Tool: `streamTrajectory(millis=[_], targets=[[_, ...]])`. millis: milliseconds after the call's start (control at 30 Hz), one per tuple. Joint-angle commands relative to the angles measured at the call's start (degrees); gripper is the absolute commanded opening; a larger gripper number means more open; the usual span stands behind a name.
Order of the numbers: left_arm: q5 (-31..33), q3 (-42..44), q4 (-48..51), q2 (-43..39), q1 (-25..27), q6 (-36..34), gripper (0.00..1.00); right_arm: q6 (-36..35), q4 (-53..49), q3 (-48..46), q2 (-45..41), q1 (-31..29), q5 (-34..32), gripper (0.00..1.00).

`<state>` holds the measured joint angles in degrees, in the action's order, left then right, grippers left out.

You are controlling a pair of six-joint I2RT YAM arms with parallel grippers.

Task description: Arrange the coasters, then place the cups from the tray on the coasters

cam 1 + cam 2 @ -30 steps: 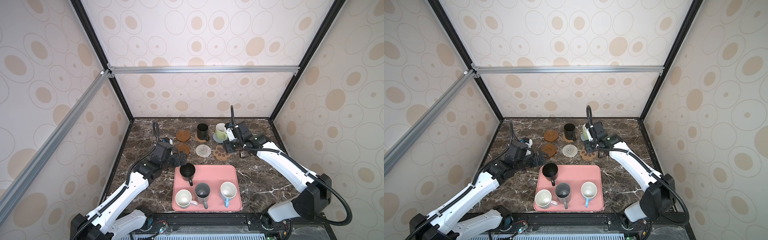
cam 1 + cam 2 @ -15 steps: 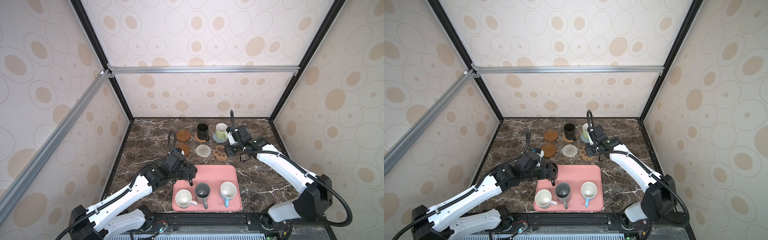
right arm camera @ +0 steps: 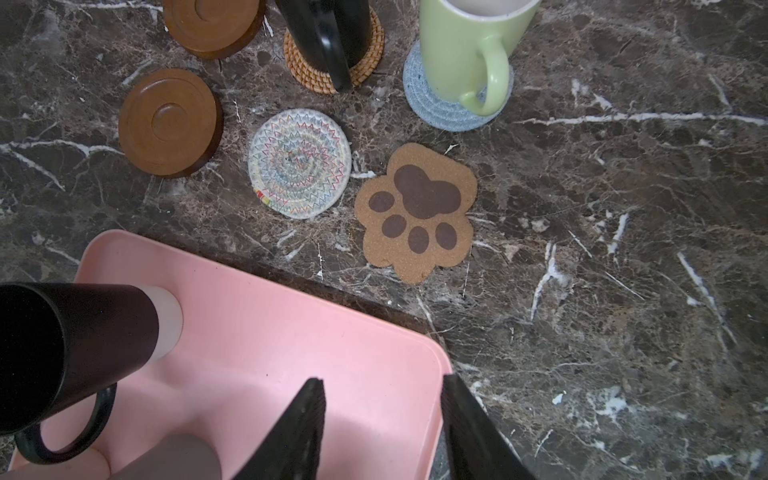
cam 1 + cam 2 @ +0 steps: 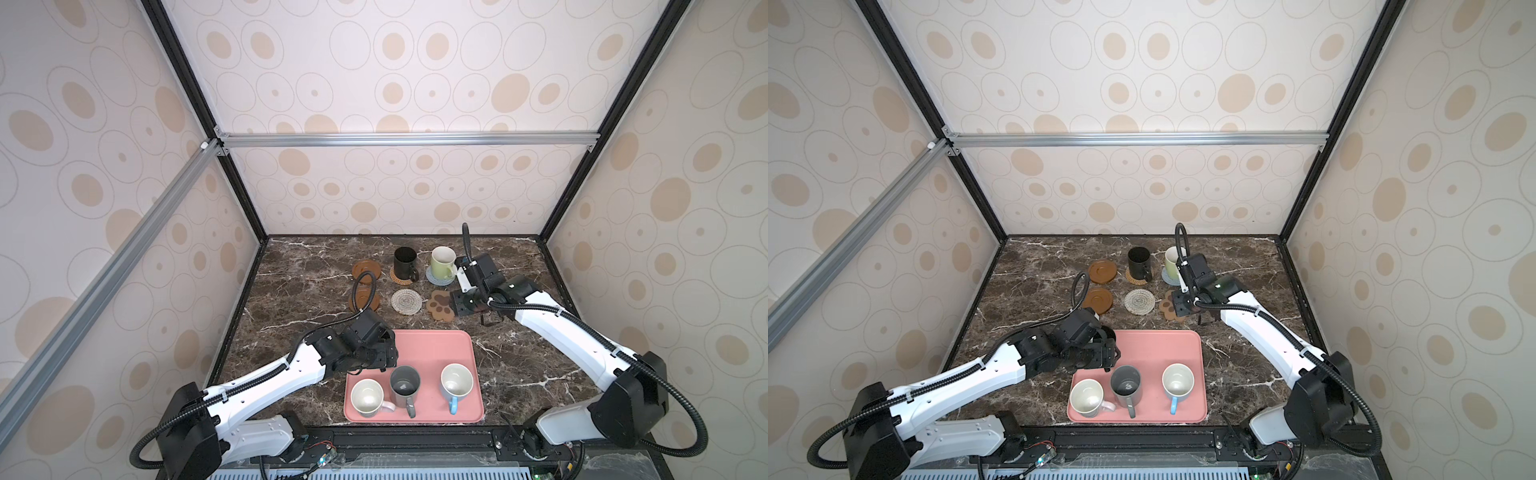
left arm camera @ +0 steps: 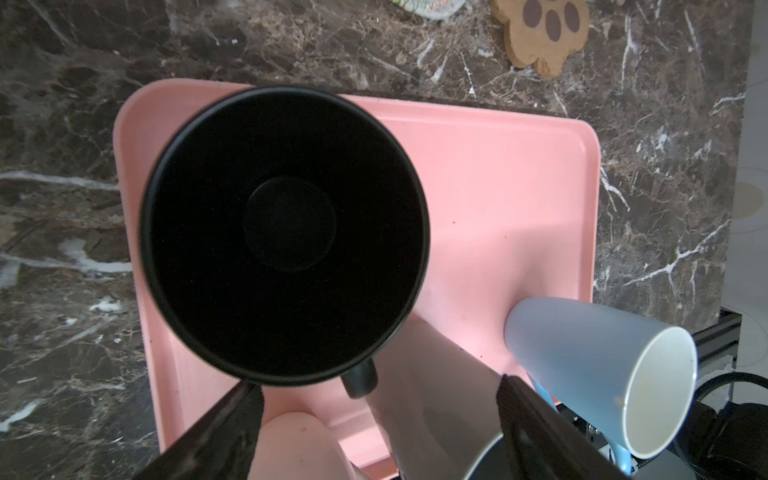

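All 6 coasters lie on the marble table (image 4: pixel 299 282) beyond the pink tray (image 4: pixel 432 349), in 2 rows of 3, so the arranging looks done to me.

2 of the 6 cups are placed:
- A black mug (image 4: pixel 405 261) stands on the rattan coaster (image 4: pixel 397 279).
- The light green mug (image 4: pixel 442 261) stands on the blue-grey coaster (image 4: pixel 434 281).

The far wooden disc (image 4: pixel 366 269), near wooden disc (image 4: pixel 368 301), whitish woven coaster (image 4: pixel 406 301) and paw coaster (image 4: pixel 440 306) are bare.

4 cups are left on the tray: the second black mug (image 5: pixel 284 232), the white mug (image 4: pixel 367 397) with its pinkish handle, the grey mug (image 4: pixel 404 382) and the light blue mug (image 4: pixel 456 379).

The left gripper (image 5: pixel 376 384) hangs over that second black mug. Its jaws are wide apart either side of the handle and clamp nothing. The right gripper (image 3: pixel 382 378) hovers beside the paw coaster, jaws apart, with nothing between them.

I can read no brand, label or writing anywhere.
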<state>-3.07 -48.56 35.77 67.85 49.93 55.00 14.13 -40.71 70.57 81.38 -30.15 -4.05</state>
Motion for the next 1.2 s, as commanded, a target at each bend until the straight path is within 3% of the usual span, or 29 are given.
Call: streamTrajectory(millis=[0, 800, 1167], targets=[[1.48, -1.4, 2.23, 0.48, 0.6, 1.86, 0.88, 0.84, -0.06, -0.67, -1.32, -0.23, -0.07, 0.49], [5.38, -0.4, 2.45, 4.1, 0.6, 5.04, 0.76, 0.8, 0.12, -0.06, 1.34, -0.2, 0.79, 0.49], [6.92, 0.61, 1.67, 5.27, 0.54, 6.06, 0.65, 0.91, 0.45, -0.07, 2.11, -0.25, 0.71, 0.49]])
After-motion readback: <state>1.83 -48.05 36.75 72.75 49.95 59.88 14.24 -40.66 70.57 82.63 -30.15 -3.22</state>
